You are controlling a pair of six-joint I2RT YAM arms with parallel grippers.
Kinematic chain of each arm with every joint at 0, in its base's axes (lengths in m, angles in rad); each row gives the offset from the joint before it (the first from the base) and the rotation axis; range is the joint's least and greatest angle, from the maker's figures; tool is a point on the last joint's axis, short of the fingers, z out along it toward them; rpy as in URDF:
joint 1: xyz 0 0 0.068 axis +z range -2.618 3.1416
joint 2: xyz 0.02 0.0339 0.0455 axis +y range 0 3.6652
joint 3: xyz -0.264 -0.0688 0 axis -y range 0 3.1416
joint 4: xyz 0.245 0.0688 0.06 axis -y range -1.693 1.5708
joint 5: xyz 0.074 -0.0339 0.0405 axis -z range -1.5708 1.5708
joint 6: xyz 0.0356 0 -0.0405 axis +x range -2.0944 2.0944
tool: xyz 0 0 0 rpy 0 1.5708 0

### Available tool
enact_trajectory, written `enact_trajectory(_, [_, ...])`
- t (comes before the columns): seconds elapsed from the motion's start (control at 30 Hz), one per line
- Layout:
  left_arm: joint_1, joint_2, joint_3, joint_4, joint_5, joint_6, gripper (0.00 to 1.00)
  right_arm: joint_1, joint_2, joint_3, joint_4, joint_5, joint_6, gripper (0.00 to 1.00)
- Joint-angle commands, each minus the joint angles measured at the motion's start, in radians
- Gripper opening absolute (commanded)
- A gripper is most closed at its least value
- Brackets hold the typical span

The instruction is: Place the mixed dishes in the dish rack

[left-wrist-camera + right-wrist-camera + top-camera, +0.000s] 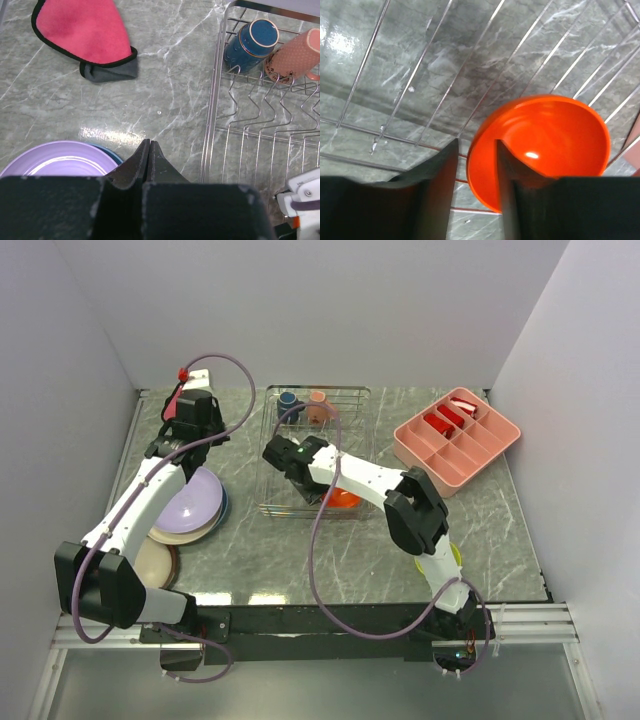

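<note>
The wire dish rack (pixel 350 390) stands at the middle back. The dark blue mug (pixel 255 42) and the small pink cup (pixel 295 55) lie at its far end. The orange bowl (pixel 550 145) lies on the rack floor. My right gripper (pixel 476 145) is open astride the bowl's rim, one finger inside and one outside with a gap. My left gripper (pixel 149 145) is shut and empty, over the table left of the rack (pixel 220 100). The lavender plate (pixel 55 160) lies on the light-blue plate (pixel 222 508). The cream plate (pixel 155 562) and the yellow-green bowl (pixel 455 558) sit near the front.
A red-pink folded cloth (pixel 82 27) lies at the back left. A pink compartment tray (pixel 455 440) stands at the back right. White walls close in the table on three sides.
</note>
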Motion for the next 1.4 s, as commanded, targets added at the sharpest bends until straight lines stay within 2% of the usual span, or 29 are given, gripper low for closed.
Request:
enact_trajectory(0.0, [-0.002, -0.012, 0.022, 0.016, -0.011, 0.010, 0.01, -0.012, 0.027, 0.039, -0.010, -0.003, -0.017, 0.35])
enact_trajectory(0.07, [-0.002, -0.009, 0.020, 0.016, -0.004, 0.007, 0.01, -0.009, 0.014, 0.037, -0.010, -0.010, -0.027, 0.25])
enact_trajectory(0.1, [-0.002, -0.009, 0.018, 0.017, -0.003, 0.007, 0.01, -0.006, 0.007, 0.042, -0.010, -0.010, -0.031, 0.24])
enact_trajectory(0.33, [-0.002, 0.026, 0.038, 0.007, 0.013, 0.004, 0.01, 0.031, -0.092, 0.126, -0.062, -0.041, -0.058, 0.20])
enact_trajectory(0.43, [-0.002, 0.054, 0.077, -0.024, 0.009, 0.012, 0.01, 0.031, -0.134, 0.210, -0.078, -0.121, -0.070, 0.10])
enact_trajectory(0.47, [-0.002, 0.065, 0.092, -0.041, 0.006, 0.012, 0.01, 0.026, -0.138, 0.229, -0.082, -0.145, -0.071, 0.01])
enact_trajectory(0.5, [-0.002, 0.077, 0.127, -0.074, 0.003, 0.015, 0.01, 0.018, -0.138, 0.249, -0.085, -0.164, -0.063, 0.00])
enact_trajectory(0.53, [-0.002, 0.094, 0.143, -0.090, -0.013, 0.015, 0.01, 0.002, -0.138, 0.273, -0.087, -0.267, -0.051, 0.00])
enact_trajectory(0.6, [0.000, 0.103, 0.172, -0.113, -0.026, 0.012, 0.01, -0.060, -0.152, 0.261, -0.058, -0.368, -0.022, 0.00])
enact_trajectory(0.73, [0.005, 0.114, 0.193, -0.119, -0.009, 0.036, 0.01, -0.117, -0.146, 0.212, 0.005, -0.386, -0.029, 0.00])
enact_trajectory(0.77, [0.005, 0.114, 0.198, -0.119, -0.023, 0.040, 0.01, -0.120, -0.134, 0.221, -0.003, -0.380, -0.034, 0.17])
enact_trajectory(0.8, [0.005, 0.117, 0.204, -0.119, -0.035, 0.043, 0.01, -0.120, -0.138, 0.217, -0.007, -0.380, -0.035, 0.30])
enact_trajectory(0.87, [0.005, 0.125, 0.206, -0.116, -0.075, 0.050, 0.01, -0.114, -0.158, 0.174, -0.018, -0.380, -0.050, 0.47])
enact_trajectory(0.9, [0.005, 0.129, 0.210, -0.121, -0.089, 0.052, 0.01, -0.108, -0.163, 0.152, -0.029, -0.382, -0.049, 0.52])
enact_trajectory(0.93, [0.005, 0.137, 0.210, -0.125, -0.099, 0.053, 0.01, -0.107, -0.172, 0.090, -0.038, -0.379, -0.043, 0.54])
enact_trajectory(1.1, [0.008, 0.123, 0.169, -0.101, -0.141, 0.063, 0.01, -0.104, -0.207, -0.032, -0.044, -0.382, -0.018, 0.41])
enact_trajectory(1.37, [0.049, 0.071, 0.141, -0.085, -0.135, 0.064, 0.01, -0.103, -0.161, -0.035, -0.044, -0.288, 0.002, 0.43])
